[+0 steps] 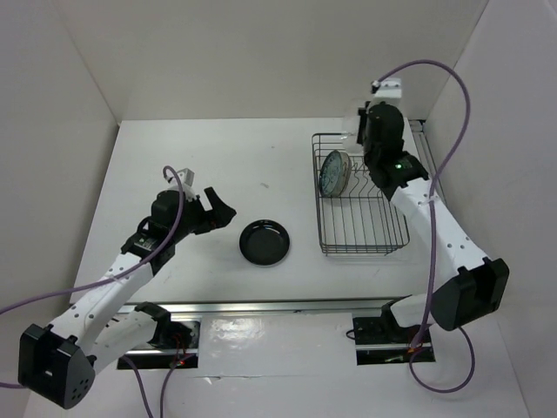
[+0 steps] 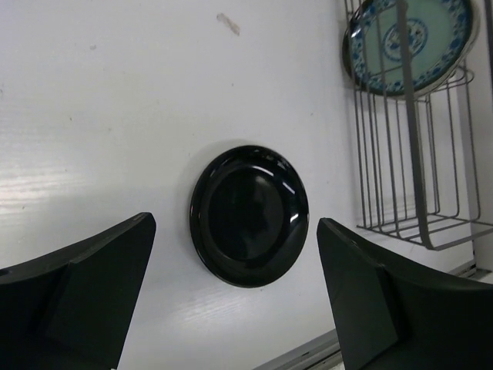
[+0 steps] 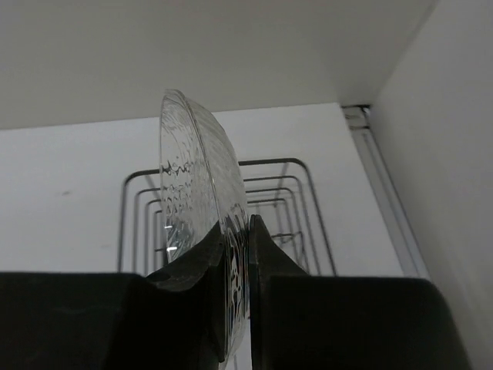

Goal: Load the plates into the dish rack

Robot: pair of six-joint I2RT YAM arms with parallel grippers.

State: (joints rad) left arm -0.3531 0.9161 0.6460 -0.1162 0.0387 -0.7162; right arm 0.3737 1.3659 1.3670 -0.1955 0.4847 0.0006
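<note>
Dish rack [image 1: 364, 251]: sits on the counter [image 1: 200, 148], right side.
In the rack: teal plate [image 1: 334, 171], upright on edge in the far half.
Right jaws: pinched narrow on the clear glass plate [image 3: 192, 166], held on edge above the rack's wires.
Black plate [image 1: 266, 241]: lies flat on the counter, left of the rack, not touching it.
Left jaws: spread wide, hang empty near the black plate.

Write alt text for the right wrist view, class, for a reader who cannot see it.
The right gripper pinches the rim of a clear glass plate, holding it upright on edge. Behind it, a wire dish rack sits on a white table.
</note>
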